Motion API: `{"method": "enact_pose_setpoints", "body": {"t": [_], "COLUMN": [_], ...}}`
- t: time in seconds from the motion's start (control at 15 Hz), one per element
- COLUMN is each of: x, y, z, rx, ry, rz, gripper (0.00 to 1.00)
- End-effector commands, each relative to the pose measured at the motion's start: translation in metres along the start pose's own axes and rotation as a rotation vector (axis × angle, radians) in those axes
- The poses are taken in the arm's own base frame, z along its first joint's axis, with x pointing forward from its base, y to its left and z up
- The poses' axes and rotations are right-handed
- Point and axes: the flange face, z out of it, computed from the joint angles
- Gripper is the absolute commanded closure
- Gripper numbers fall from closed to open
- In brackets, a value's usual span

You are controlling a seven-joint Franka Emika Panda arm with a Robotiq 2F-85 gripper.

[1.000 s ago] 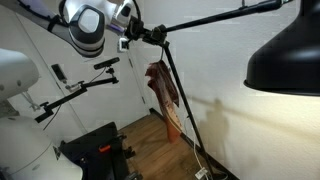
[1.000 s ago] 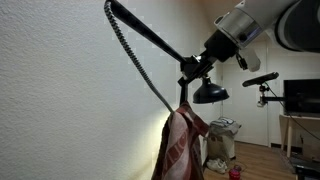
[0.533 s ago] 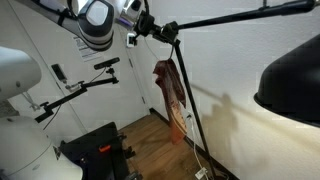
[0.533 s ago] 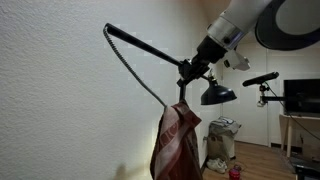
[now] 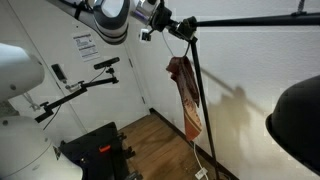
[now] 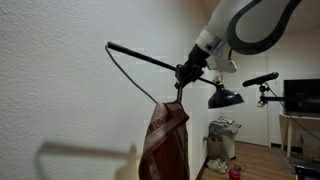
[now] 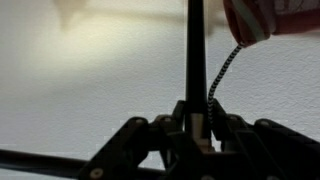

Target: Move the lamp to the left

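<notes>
The claw point(image 7: 197, 125) is gripping the lamp point(image 5: 198, 90). Its jaws are pinching the thin black pole high up, just at the joint where the long arm is branching off. The lamp is standing close to the white wall point(image 6: 60, 90). In an exterior view its arm is reaching to the right and the big dome shade point(image 5: 298, 118) is hanging low at the right edge, near to the camera. A reddish-brown cloth point(image 6: 165, 140) is hanging from the lamp's cord just under the claw, and this braided cord point(image 7: 222, 70) is running down beside the pole, very near to the jaws. Farther away a thin stand point(image 5: 80, 86) with a small camera is standing well apart from the lamp.

I think several things could go wrong here. The pole is thin and the shade is heavy at the end of the arm, so the pole could be turning or slipping inside the jaws. If the base is dragging on the floor, the whole lamp could be tipping. The cord could be catching, and the loose cloth could be sliding off.
</notes>
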Motion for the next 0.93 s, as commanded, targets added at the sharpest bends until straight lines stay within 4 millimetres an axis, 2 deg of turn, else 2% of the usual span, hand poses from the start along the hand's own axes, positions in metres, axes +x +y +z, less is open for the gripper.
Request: {"method": "enact_pose_setpoints", "body": {"t": [0.0, 0.53, 0.87], "x": [0.017, 0.014, 0.009], "y": [-0.007, 0.005, 0.000], "z": [-0.006, 0.006, 0.018], "rx": [-0.092, -0.312, -0.365], "ry": [0.059, 0.120, 0.097], "rz": [0.046, 0.225, 0.200], "gripper": [0.93, 0.93, 0.93]}}
